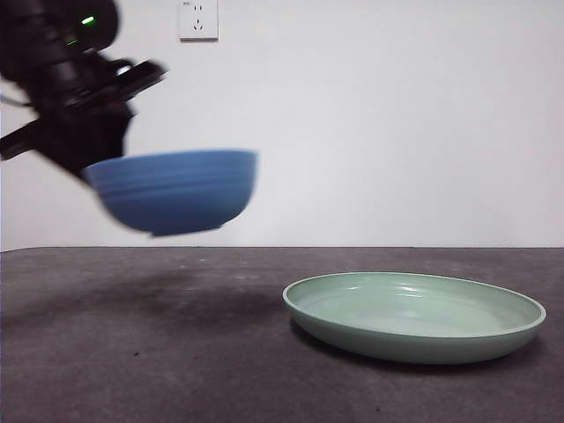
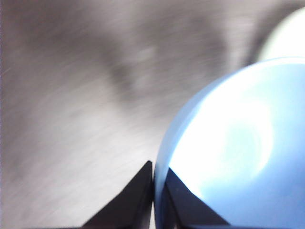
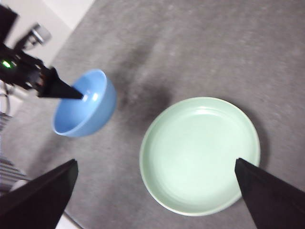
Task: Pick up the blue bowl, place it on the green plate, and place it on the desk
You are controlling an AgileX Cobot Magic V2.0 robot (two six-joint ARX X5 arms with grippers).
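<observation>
My left gripper is shut on the rim of the blue bowl and holds it in the air above the desk, at the left of the front view. In the left wrist view the jaws pinch the bowl's rim, and the bowl fills much of that picture. The green plate lies on the desk at the right, apart from the bowl. My right gripper is open, raised off to the side of the plate. The right wrist view also shows the bowl and the left gripper.
A white wall with a socket stands behind the desk. The bowl's shadow lies on the desk to the left of the plate.
</observation>
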